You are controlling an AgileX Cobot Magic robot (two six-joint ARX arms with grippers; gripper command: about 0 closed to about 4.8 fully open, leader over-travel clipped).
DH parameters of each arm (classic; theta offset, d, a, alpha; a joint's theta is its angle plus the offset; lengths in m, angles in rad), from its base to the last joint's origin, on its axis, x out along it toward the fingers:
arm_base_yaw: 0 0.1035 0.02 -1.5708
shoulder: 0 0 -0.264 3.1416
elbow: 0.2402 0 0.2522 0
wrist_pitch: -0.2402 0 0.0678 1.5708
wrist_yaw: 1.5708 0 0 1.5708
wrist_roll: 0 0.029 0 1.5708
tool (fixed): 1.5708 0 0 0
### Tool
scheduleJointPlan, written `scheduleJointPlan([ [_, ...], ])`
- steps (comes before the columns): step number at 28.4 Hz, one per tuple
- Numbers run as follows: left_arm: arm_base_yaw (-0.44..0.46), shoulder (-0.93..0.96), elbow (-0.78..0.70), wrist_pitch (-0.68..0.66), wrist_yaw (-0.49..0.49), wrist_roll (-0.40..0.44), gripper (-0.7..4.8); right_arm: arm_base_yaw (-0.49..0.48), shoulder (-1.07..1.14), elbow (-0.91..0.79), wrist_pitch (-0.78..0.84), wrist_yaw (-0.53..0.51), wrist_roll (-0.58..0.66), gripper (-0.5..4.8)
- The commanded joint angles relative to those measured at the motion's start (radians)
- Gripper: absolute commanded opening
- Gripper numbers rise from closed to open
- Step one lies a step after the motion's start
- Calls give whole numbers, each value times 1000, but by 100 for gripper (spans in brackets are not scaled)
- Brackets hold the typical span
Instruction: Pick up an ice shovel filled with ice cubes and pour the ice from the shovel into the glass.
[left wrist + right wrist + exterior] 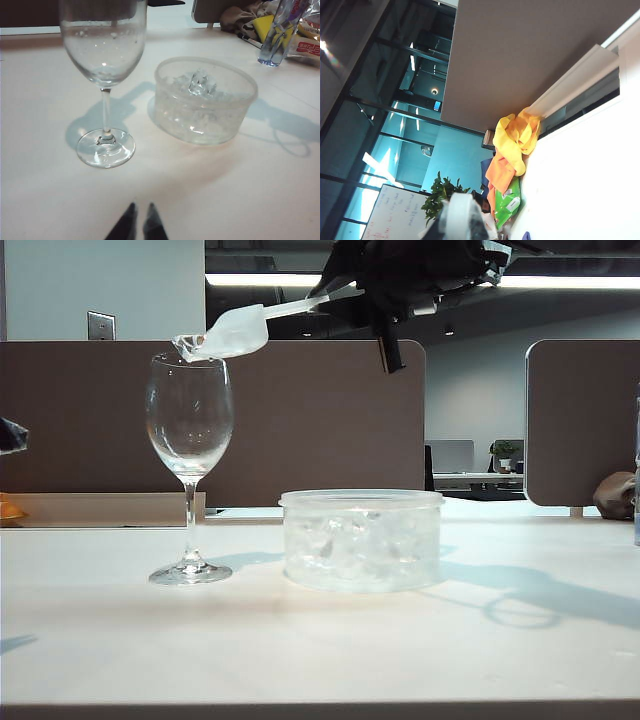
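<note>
The glass (190, 415) stands upright on the left of the table, and its bowl (105, 45) holds only droplets. My right gripper (365, 292), high above the table, is shut on the thin handle of the ice shovel (235, 332). The scoop head tips down over the glass rim. A clear ice cube (188, 346) sits at the scoop's lip, just above the rim. In the right wrist view the white handle (462, 217) runs between the dark fingers of the right gripper (463, 225). My left gripper (141, 207) hangs shut and empty over bare table, short of the glass foot (105, 148).
A round clear tub (362, 502) heaped with ice cubes (202, 82) stands to the right of the glass. Brown partition boards (320, 420) close the back of the table. A water bottle (277, 35) and packets lie at the far right, and a yellow-orange cloth (515, 140) beside the partition.
</note>
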Motion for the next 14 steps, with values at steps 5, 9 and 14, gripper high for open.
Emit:
scheduleJointPlan([
  [5, -1, 0, 1, 9, 4, 0, 29, 2, -5, 9, 0, -2, -67, -5],
  [9, -1, 0, 1, 9, 4, 0, 29, 2, -5, 9, 0, -1, -73, -5],
  [14, -1, 0, 1, 9, 4, 0, 29, 2, -5, 27, -8, -4, -87, -5],
])
